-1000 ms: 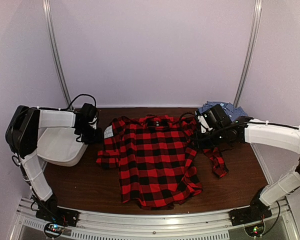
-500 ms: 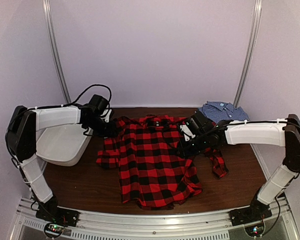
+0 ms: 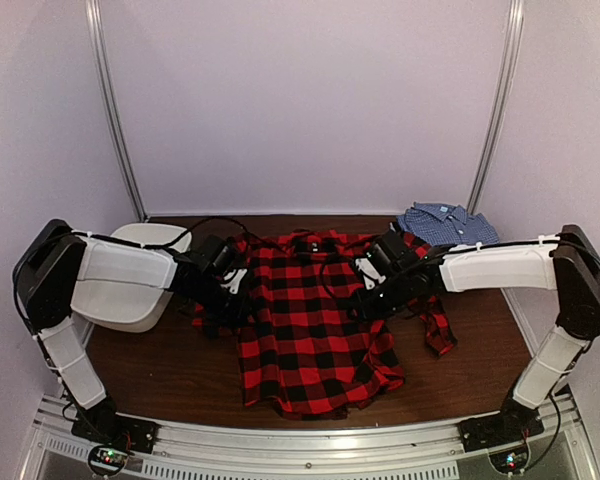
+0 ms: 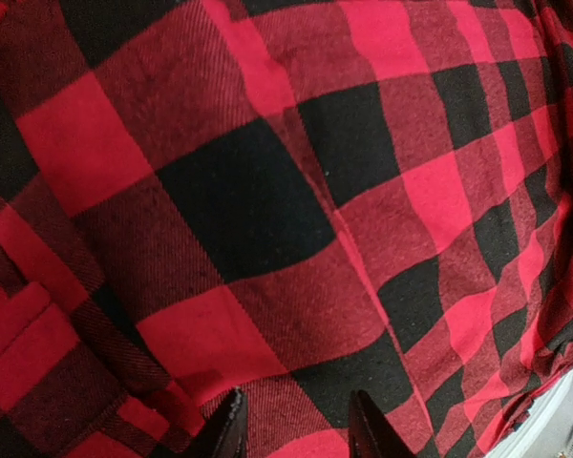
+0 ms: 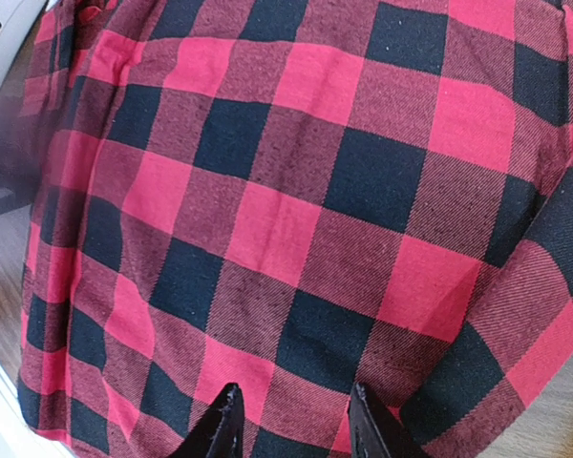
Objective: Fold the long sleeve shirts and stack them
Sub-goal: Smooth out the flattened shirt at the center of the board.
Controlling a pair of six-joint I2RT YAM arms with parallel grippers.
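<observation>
The red-and-black plaid shirt (image 3: pixel 310 330) lies spread out in the middle of the table (image 3: pixel 480 335), collar at the far end. The blue check shirt (image 3: pixel 445 222) sits folded at the far right corner, right next to it. My left gripper (image 4: pixel 296 431) is low over the shirt's left side and my right gripper (image 5: pixel 291 425) is low over its right side. On both, the two tips stand a little apart, with flat cloth showing in the gap and nothing pinched. I think a few things could go wrong. If I close too high, I may catch only the top layer, and the back of the shirt will stay behind and bunch up. If one side gets pulled more than the other, the fold will come out crooked. The right sleeve (image 3: pixel 435 330) lies loose and twisted beside the body, so it could drag along and poke out of the fold. My left arm reaches across the white tub (image 3: pixel 155 236) and could bump it. The table is dark brown wood and looks smooth, so the whole shirt may slide. Plain pale walls (image 3: pixel 310 100) stand around it, with thin metal poles (image 3: pixel 110 110) at the back.
</observation>
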